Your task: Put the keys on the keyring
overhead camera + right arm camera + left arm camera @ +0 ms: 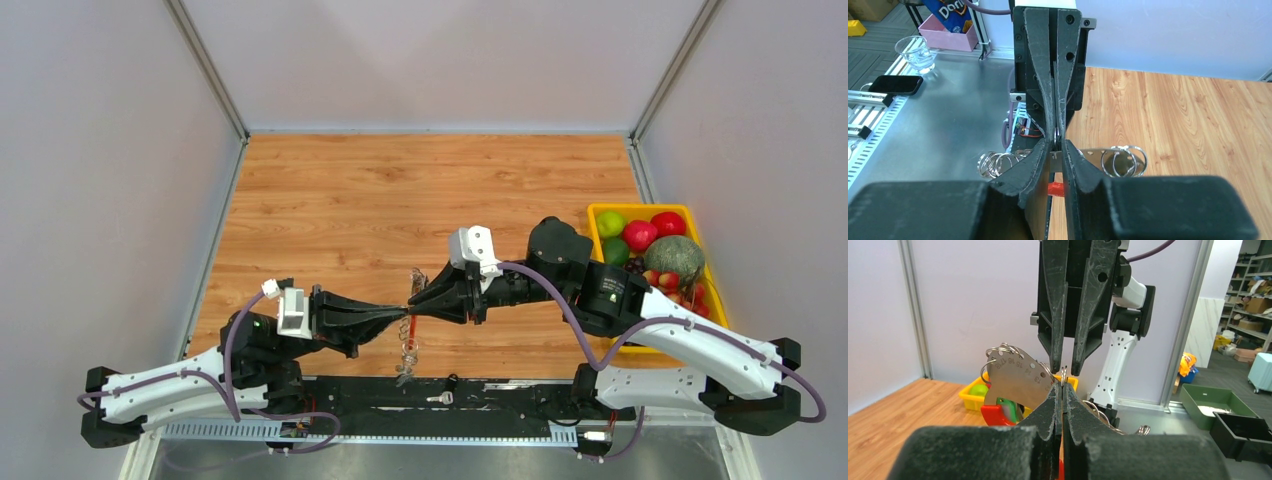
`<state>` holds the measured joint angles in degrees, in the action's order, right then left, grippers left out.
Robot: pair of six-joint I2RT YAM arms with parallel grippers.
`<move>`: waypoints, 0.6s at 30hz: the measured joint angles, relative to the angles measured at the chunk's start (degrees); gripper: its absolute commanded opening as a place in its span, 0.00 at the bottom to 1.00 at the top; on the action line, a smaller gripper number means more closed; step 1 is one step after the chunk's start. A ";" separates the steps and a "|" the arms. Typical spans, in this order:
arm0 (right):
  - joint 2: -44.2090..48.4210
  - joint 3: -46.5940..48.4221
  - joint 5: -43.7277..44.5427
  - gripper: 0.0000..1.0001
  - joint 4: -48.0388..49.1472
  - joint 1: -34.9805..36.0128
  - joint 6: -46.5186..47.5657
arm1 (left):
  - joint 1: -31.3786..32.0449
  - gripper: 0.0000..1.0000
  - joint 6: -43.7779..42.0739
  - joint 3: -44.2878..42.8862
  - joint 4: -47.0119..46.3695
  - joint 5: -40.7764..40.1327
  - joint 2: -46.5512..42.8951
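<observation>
The keyring hangs in the air between my two grippers, above the near edge of the table. Its red loop [412,326] and silvery chain of rings [408,352] dangle below the fingertips. In the left wrist view the left gripper [1063,388] is shut on a silver ring of it, beside a numbered metal plate [1015,376], the red loop [994,415] and the green tag [1008,408]. The right gripper [1055,148] meets it tip to tip and is still part open around the same ring; the plate [1093,152] and rings [1123,160] stick out beside it. One small key [440,398] lies on the black base rail.
A yellow tray [640,208] of fruit stands at the right edge of the wooden table, right behind the right arm. White walls close in the left, far and right sides. A phone [895,84] and a glass [915,52] lie on the metal bench beyond the table's near edge.
</observation>
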<state>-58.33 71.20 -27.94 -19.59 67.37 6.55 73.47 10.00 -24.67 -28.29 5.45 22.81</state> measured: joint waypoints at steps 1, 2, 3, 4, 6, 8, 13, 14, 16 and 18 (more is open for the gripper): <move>0.02 0.00 0.02 0.20 0.33 0.00 0.00 | 0.00 0.00 0.00 0.00 0.04 0.00 0.11; 0.02 0.00 0.02 0.20 0.52 0.00 0.00 | 0.00 0.00 0.00 0.00 0.13 0.00 0.20; 0.02 0.00 0.02 0.20 0.63 0.00 0.00 | 0.00 0.00 0.00 0.00 0.20 0.00 0.28; 0.02 0.00 0.04 0.20 0.63 0.00 0.00 | 0.00 0.00 0.00 0.00 0.22 0.02 0.35; 0.02 0.00 0.04 0.21 0.63 0.00 0.02 | 0.00 0.00 0.02 0.00 0.20 0.00 0.39; 0.02 0.00 0.31 0.21 0.63 0.00 0.02 | 0.00 0.00 0.04 0.00 0.20 0.00 0.39; 0.22 -0.37 1.33 0.23 0.66 0.00 0.02 | 0.00 0.00 0.07 0.00 0.42 -0.07 0.22; 0.42 -0.61 1.53 0.23 0.63 0.00 0.02 | 0.00 0.00 0.07 0.00 0.55 -0.13 0.15; 0.85 -1.09 1.92 0.23 0.61 0.02 0.02 | 0.00 0.00 0.04 0.00 0.63 -0.20 0.00; 1.22 -1.36 2.21 0.23 0.52 0.07 0.02 | 0.00 0.00 0.07 0.00 0.63 -0.22 -0.20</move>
<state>-57.10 69.84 -25.74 -19.07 67.44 6.57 73.47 10.07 -24.67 -27.66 5.23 22.61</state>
